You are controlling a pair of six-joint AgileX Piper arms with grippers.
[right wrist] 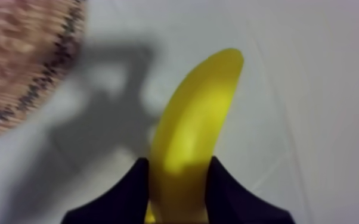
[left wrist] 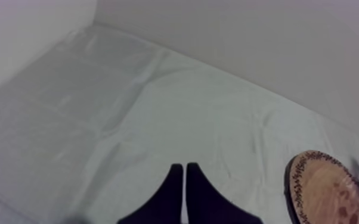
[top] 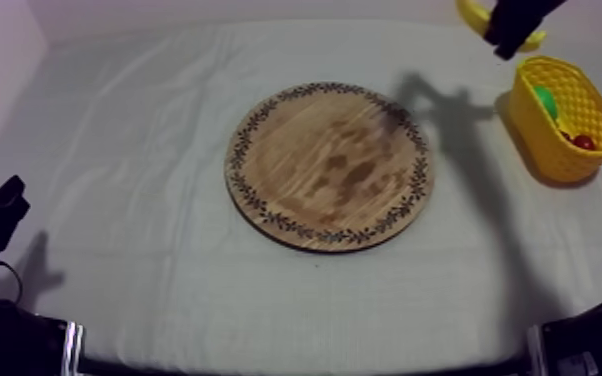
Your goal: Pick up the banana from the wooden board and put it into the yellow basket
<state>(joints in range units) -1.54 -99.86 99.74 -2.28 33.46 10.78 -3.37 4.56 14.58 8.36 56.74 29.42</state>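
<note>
- The right claw has its two black fingers clamped on a curved, bright-yellow toy banana. They pinch it around the middle, so the fruit juts out on both sides of the claw.
- The claw hangs high above the grey-white cloth of the bench, which would explain why the arm's shadow falls well apart from it, at the edge of the board.
- The round wooden board with a patterned rim lies well off to the claw's side and below it. It is bare, so the pick looks done and the carry is the step in hand.
- The yellow lattice basket sits near the claw, lower and a little to one side, not squarely beneath it. A small red fruit and a green fruit lie inside, with room left.
- The height makes sense to me, since the banana must clear the basket's rim before it goes down.
- The left claw has its fingers together in a narrow wedge, low over plain cloth. The board's edge is off to its side, so it seems parked out of the way.
</note>
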